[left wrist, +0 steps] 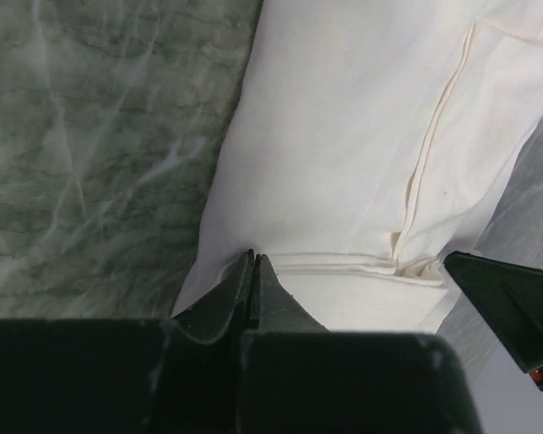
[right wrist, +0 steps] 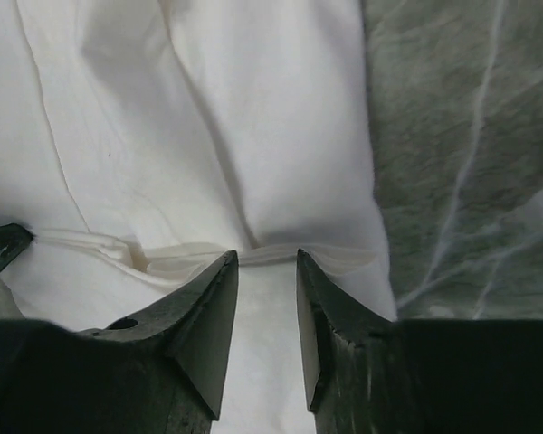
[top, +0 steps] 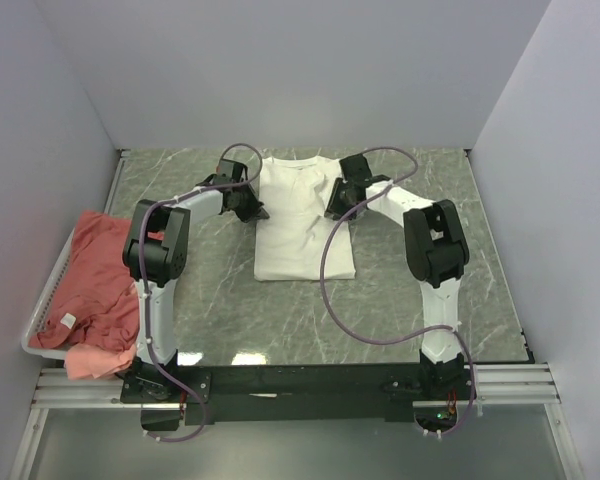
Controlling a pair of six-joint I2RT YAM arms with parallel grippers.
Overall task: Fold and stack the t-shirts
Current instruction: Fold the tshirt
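Left gripper [left wrist: 254,264] is pressed together on the tee [top: 302,228], at its left edge by the folded-in sleeve hem. Right gripper [right wrist: 267,260] has jaws apart, straddling the matching hem ridge near the tee's right edge. The tee lies flat on the table [top: 430,300]. This looks like taking hold for the crosswise fold. Next, the right jaws probably need to close, then both should lift evenly.

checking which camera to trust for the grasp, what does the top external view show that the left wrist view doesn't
Only top external: the white t-shirt in full outline, plus the wire basket of salmon t-shirts at the left edge. Only left wrist: the left tool shut on the shirt's folded hem, with the stitching visible. Both: the white t-shirt lying on the marble table.
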